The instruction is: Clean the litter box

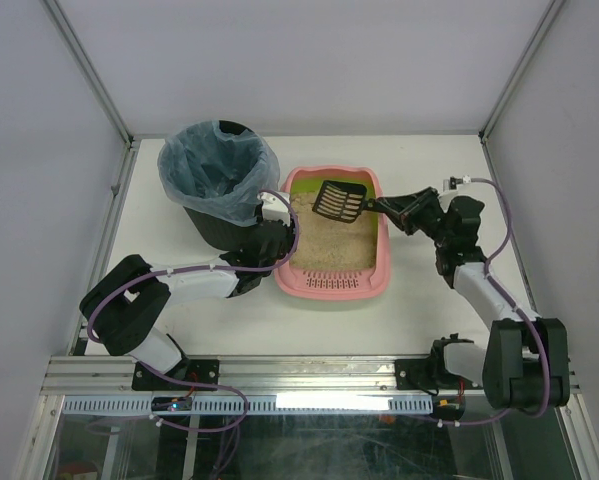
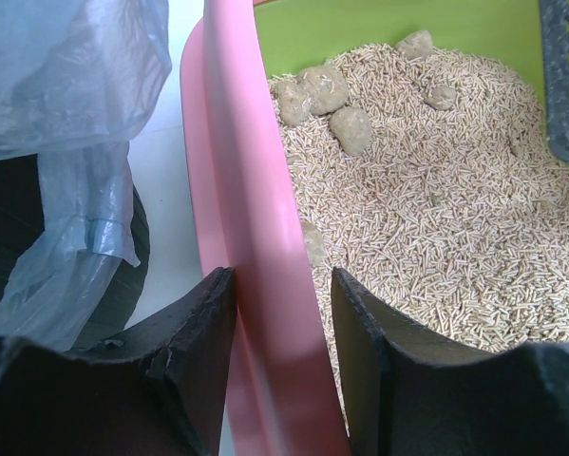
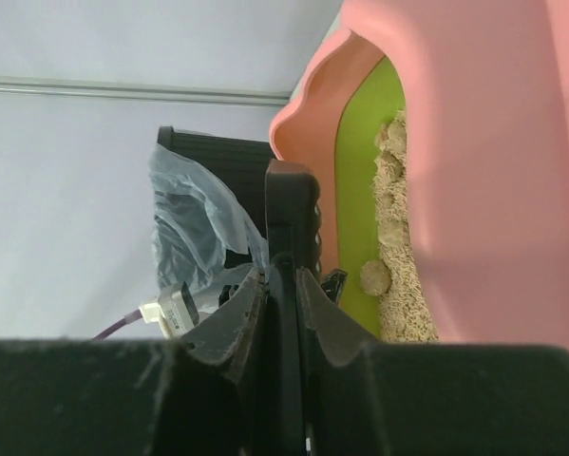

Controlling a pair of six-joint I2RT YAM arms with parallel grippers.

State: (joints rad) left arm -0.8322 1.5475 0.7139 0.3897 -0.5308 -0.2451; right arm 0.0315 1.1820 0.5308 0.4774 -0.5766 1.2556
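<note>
Now grips the litter box (image 1: pixel 334 285), beside the bin (image 1: pixel 219 170), by its left wall in the left gripper (image 2: pixel 282 275), stiff plastic likely heavy with loose litter, and clamps the scoop (image 1: pixel 339 200) in the right gripper (image 3: pixel 282 275).

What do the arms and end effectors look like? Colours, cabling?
The left arm and right arm: white links, chunky black joint housings, purple cables looped outside along each. The left end effector and right end effector: matte black wedge-shaped fingers, scuffed edges. No markings legible.
</note>
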